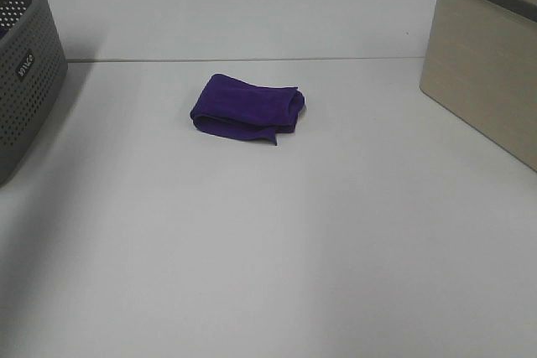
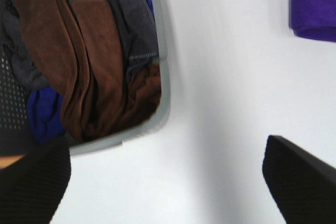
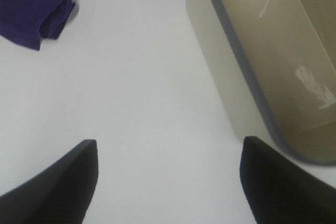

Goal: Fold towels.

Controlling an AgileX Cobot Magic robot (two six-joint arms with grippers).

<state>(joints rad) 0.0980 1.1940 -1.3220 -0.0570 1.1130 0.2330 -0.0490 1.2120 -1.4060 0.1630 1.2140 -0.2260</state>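
A deep purple plush towel [image 1: 247, 108] lies folded into a small bundle on the white table, a little behind the middle. It also shows in the left wrist view [image 2: 314, 7] and in the right wrist view [image 3: 35, 10]. No white tag shows. Neither arm appears in the exterior high view. My left gripper [image 2: 168, 182] is open and empty, above the table beside the grey basket. My right gripper [image 3: 170, 182] is open and empty, above bare table beside the beige basket. Both are well away from the towel.
A dark grey perforated basket [image 1: 21, 64] stands at the left edge, holding brown, grey and blue cloths [image 2: 89, 61]. A beige basket [image 1: 487, 73] with a dark rim stands at the right; its inside [image 3: 278, 61] looks empty. A seam [image 1: 252, 59] crosses the table behind the towel.
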